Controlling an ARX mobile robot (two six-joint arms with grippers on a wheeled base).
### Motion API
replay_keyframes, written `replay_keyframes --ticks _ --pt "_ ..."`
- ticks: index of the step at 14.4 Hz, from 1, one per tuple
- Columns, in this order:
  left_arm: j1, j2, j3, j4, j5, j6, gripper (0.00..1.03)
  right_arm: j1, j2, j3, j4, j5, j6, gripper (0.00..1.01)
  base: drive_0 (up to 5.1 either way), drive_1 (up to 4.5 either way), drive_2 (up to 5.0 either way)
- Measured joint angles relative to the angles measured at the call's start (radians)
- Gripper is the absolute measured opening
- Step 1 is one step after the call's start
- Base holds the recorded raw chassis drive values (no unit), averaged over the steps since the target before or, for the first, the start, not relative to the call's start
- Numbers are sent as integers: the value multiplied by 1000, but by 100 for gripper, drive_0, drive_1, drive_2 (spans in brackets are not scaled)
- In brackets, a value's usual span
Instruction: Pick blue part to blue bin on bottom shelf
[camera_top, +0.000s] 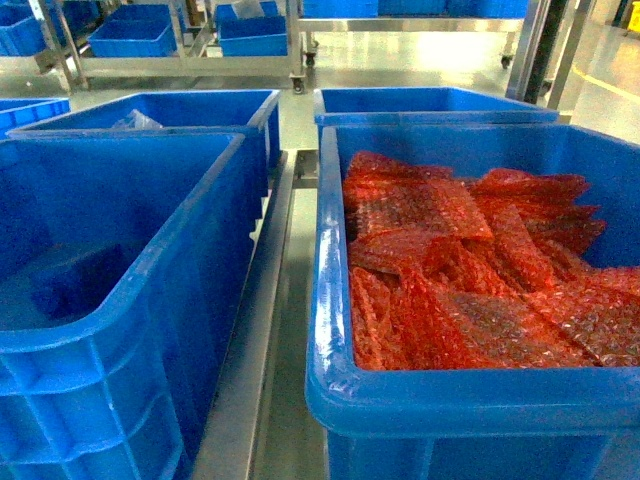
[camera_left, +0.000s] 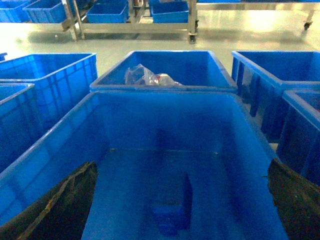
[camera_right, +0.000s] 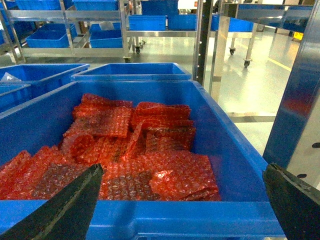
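The blue part (camera_left: 172, 217) lies on the floor of a large blue bin (camera_left: 165, 120), a small blocky piece with a dark upright edge. In the head view it is a faint dark shape (camera_top: 75, 290) in the left bin (camera_top: 170, 250). My left gripper (camera_left: 182, 164) hangs open above this bin, one dark finger (camera_left: 60, 205) at each lower corner, nothing between them. My right gripper (camera_right: 183, 167) is open over the near rim of the right-hand bin (camera_right: 190, 217). Neither gripper shows in the head view. Brushed steel of the bottom shelf (camera_top: 262, 330) shows between the two bins.
The right bin (camera_top: 450, 400) holds several red bubble-wrap bags (camera_top: 470, 270). Behind stand more blue bins, one with clear plastic bags (camera_left: 147, 77). A steel upright (camera_right: 297, 95) rises at the right. Racks with blue bins (camera_top: 135, 38) line the far floor.
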Motion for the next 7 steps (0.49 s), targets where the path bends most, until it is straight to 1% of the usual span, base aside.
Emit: replay_keyframes --ticks 1,2,3,4,6,7 --pt "30 1 -31 120 98 2 90 0 0 0 0 0 0 98 0 0 0" --pt "55 -41 -81 158 168 2 77 0 0 0 0 0 0 98 0 0 0" --pt "74 -86 -131 150 199 2 64 0 0 0 0 0 0 98 0 0 0" --pt "98 -137 -177 138 224 2 46 0 0 0 0 0 0 98 0 0 0" --pt "124 -217 -223 113 251 2 20 0 0 0 0 0 0 98 0 0 0" --pt "138 -261 -249 90 264 2 6 0 0 0 0 0 0 98 0 0 0"
